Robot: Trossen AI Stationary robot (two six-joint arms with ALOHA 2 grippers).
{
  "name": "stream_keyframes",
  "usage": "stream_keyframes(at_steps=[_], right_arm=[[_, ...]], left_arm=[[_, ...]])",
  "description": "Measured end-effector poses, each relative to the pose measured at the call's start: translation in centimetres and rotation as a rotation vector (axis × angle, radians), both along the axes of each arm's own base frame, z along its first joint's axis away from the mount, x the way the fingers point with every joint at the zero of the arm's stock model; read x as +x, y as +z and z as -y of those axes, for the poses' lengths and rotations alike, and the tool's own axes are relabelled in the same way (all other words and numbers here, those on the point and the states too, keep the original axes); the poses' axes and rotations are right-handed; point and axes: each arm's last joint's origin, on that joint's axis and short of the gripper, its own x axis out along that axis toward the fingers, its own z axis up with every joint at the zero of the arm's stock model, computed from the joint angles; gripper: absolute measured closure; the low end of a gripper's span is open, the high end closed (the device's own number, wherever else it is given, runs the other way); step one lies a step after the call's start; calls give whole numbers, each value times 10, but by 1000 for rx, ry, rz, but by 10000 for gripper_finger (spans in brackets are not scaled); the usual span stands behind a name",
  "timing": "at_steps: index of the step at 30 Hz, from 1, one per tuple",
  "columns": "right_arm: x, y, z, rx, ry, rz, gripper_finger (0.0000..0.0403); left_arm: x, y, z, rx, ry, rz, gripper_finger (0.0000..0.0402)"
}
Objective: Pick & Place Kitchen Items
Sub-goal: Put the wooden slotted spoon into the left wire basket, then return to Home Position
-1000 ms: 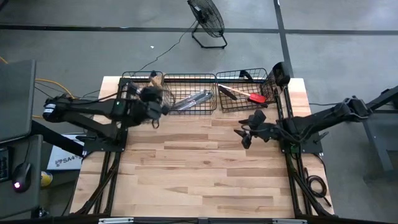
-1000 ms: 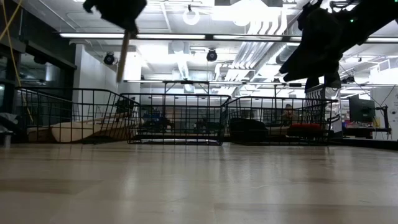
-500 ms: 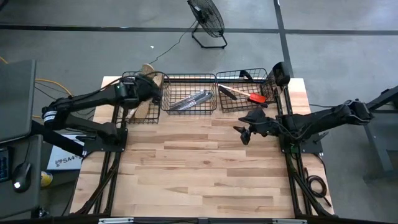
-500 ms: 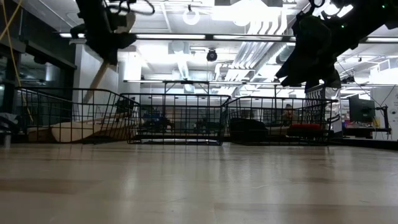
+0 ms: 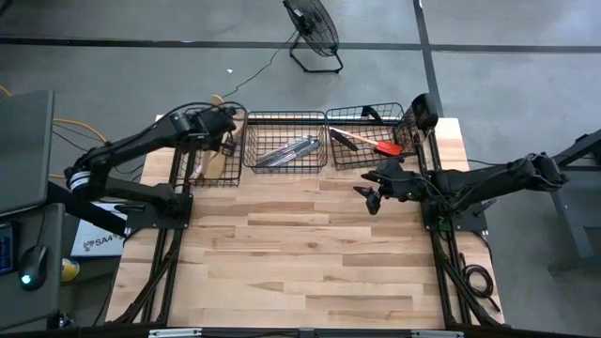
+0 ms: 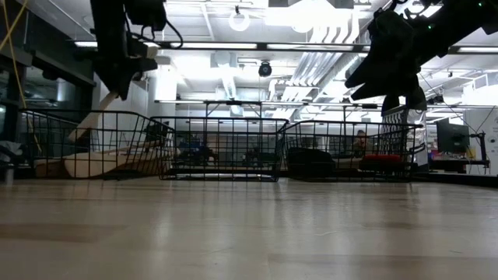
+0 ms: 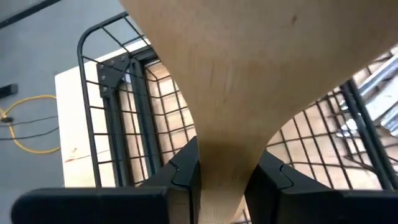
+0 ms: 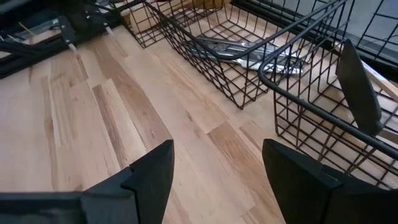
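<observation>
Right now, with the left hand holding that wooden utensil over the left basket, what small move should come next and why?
Probably lower a little, then open. The left hand is shut on the wooden utensil, which hangs tilted above the left basket, where other wooden pieces already lie. The right hand waits open over the table.

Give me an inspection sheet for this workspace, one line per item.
Surface: wooden table, bare in front of three black wire baskets.
Job's things: wooden utensil held over the left basket; silver cutlery in the middle basket; red-headed spatula in the right one.
Clutter: nothing seen.
Grippers: left gripper shut on the wooden utensil; right gripper open above the table.
Cables: yellow cable on the floor.
Surroundings: floor fan behind the table.
</observation>
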Motion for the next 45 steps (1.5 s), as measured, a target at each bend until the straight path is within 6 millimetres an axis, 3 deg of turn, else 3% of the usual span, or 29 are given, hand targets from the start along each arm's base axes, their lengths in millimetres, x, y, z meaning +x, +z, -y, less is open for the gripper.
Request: stream_keyframes(at_steps=[13, 26, 36, 40, 45], right_arm=[[0, 0, 0, 1, 6, -3, 167], [0, 0, 0, -15, 9, -8, 167], [-11, 13, 9, 25, 46, 52, 167], [-24, 36, 14, 69, 95, 83, 167], [-38, 58, 18, -7, 117, 90, 167]], left_arm=[[11, -25, -29, -88, 16, -135, 325], [23, -51, -38, -193, 48, -243, 321], [23, -53, -37, -214, 38, -270, 183], [19, -47, -35, -197, 12, -267, 168], [15, -27, -26, -95, -42, -178, 166]])
